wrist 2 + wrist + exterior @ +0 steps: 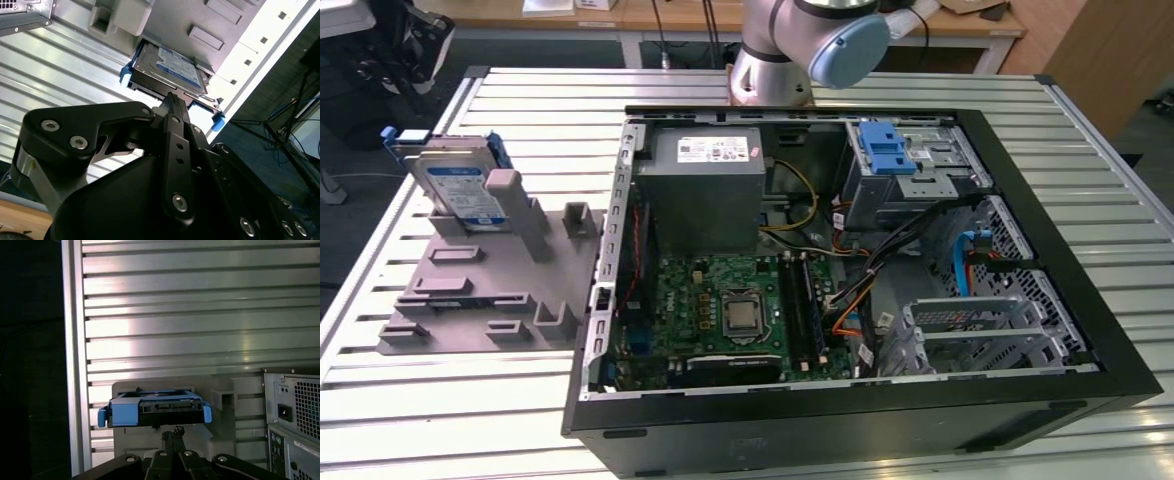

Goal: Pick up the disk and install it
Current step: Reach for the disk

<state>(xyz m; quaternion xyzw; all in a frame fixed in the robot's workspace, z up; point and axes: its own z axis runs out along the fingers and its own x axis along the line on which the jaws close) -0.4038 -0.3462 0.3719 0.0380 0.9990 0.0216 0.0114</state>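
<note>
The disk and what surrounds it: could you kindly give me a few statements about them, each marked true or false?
1. The disk stands in the grey fixture, outside the computer case. True.
2. The gripper holds the disk. False: the gripper is apart from it and the disk sits in the fixture.
3. The computer case lies with its side open. True.
4. The fixture is on the exterior view's right of the case. False: it is on the left.
5. The disk's bracket is red. False: it is blue.

No legible text on the disk [464, 192] or the sticker [716, 150]
</note>
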